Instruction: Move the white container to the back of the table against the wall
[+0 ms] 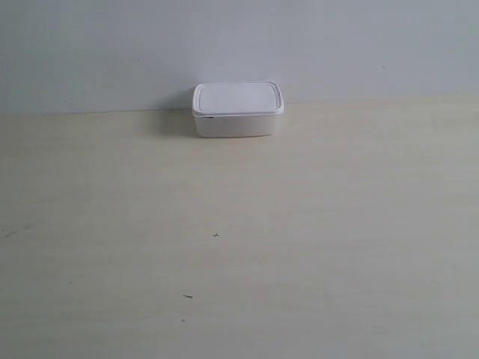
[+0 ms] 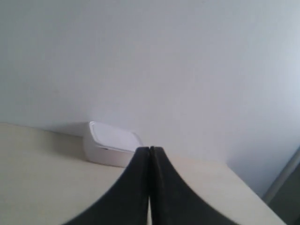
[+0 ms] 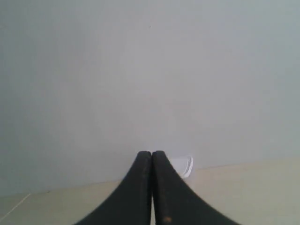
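The white container [image 1: 237, 109] stands with its lid on at the back of the table [image 1: 239, 247], its rear side against the wall [image 1: 239, 45]. The left wrist view shows the white container [image 2: 110, 147] some way beyond my left gripper [image 2: 149, 149], whose black fingers are pressed together with nothing between them. My right gripper [image 3: 152, 153] is shut and empty too; a corner of the white container [image 3: 183, 166] peeks out past its fingers, far off by the wall. Neither arm appears in the exterior view.
A few tiny dark specks [image 1: 215, 235] mark the cream table surface. The table's side edge [image 2: 253, 197] shows in the left wrist view, with a dark grey upright surface [image 2: 286, 197] beyond it.
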You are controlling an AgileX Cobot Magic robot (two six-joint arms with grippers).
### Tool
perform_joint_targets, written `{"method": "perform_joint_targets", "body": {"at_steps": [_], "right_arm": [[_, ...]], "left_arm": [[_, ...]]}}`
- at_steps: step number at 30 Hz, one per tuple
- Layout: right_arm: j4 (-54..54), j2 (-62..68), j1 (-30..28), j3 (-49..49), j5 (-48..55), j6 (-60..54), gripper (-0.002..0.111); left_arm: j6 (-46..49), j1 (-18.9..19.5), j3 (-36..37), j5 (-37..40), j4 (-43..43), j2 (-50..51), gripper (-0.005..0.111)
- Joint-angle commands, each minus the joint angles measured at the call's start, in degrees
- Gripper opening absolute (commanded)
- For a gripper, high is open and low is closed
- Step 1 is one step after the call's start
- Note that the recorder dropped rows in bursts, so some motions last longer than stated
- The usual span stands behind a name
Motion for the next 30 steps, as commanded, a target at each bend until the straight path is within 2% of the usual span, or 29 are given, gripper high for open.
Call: {"method": "perform_joint_targets", "body": {"at_steps": [1, 7, 11, 15, 18, 21, 23, 25, 30], "right_arm": [[6.43, -0.22, -0.03, -0.85, 3.35, -0.91, 0.000], [8.74, -0.22, -0.03, -0.85, 1.90, -0.91, 0.000], [17.52, -0.22, -0.03, 0.53, 1.55, -2.39, 0.000], [28.71, -0.22, -0.03, 8.65, -3.26, -9.60, 0.000], [39.28, -0.22, -0.03, 18.81, -9.07, -13.17, 0.000], [50.54, -0.22, -0.03, 27.14, -15.30, -25.35, 0.000], [60.21, -0.22, -0.03, 31.18, -18.54, -37.10, 0.000], [70.47, -0.22, -0.03, 33.44, -20.40, -50.93, 0.000], [84.90, -0.22, -0.03, 34.80, -22.06, -73.07, 0.000]], "left_arm": [[-2.81, -0.45, 0.67, -5.85, -0.34, -2.29, 0.000], [-9.67, -0.45, 0.64, -10.60, -0.34, -2.52, 0.000], [-11.81, -0.45, 3.75, -12.57, 0.33, -2.52, 0.000], [-11.81, -0.45, 9.57, -14.29, 0.33, -2.52, 0.000], [-7.35, -0.34, 11.83, -14.70, 0.33, -2.52, 0.000], [-7.23, -0.34, 12.69, -14.96, 0.43, -2.52, 0.000], [-3.33, -0.34, 13.48, -14.96, 1.56, -2.52, 0.000], [1.68, -0.34, 14.54, -15.05, 1.44, -2.52, 0.000], [7.14, -0.34, 15.19, -15.40, 1.44, -2.52, 0.000]]}}
